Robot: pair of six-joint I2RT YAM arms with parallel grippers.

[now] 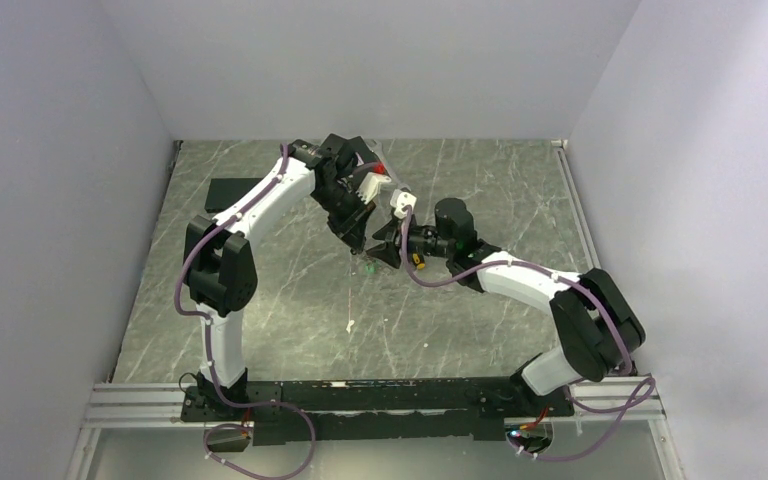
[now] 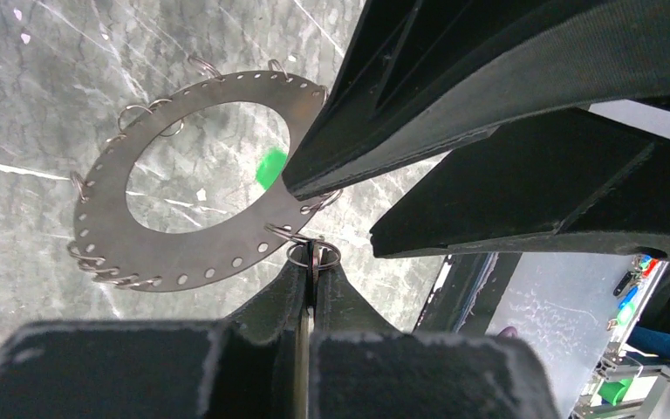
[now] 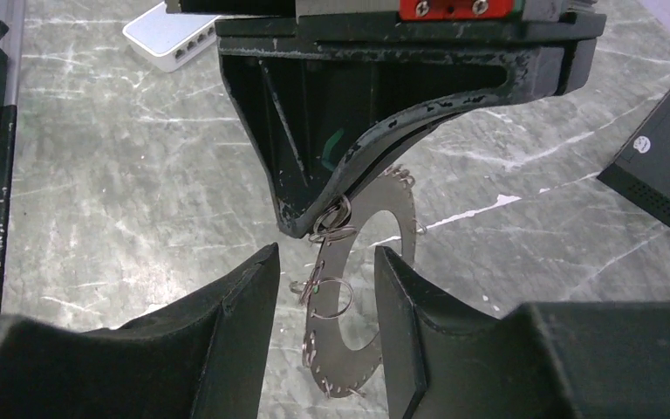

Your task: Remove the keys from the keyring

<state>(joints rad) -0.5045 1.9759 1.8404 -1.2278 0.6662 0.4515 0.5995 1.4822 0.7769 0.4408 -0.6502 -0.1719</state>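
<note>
A grey marbled table (image 1: 260,330) is being viewed from above. Two white-and-black arms are reaching in to meet just above its centre, the left arm (image 1: 260,205) from 7 o'clock and the right arm (image 1: 530,285) from 4 o'clock.

Between them the keyring (image 2: 100,209), a flat grey hoop pierced with holes round its rim, appears to be hanging clear of the table.

The right gripper (image 3: 324,253) is being held roughly half open. Its two fingers are straddling the hoop's thin edge, with a clear gap on one side. Whether the other pad is touching metal cannot be told.

The left gripper (image 2: 312,272) is closed tight, and one small wire loop at the hoop's 5 o'clock rim is being pinched between its tips. More of these loops, the keys (image 2: 135,112), are fringing the rim from 7 to 1 o'clock. A small green tag (image 2: 270,168) is showing through the hoop's central hole.

The step in hand is judged to be freeing the pinched loop. The hoop would best be clamped by the right jaws close beside that loop before anything is pulled. The loop would then be wound out through its hole along its own coil rather than tugged straight. A straight pull is likely to drag the whole hoop along, and the thin plate is likely to slip from a loose hold.
</note>
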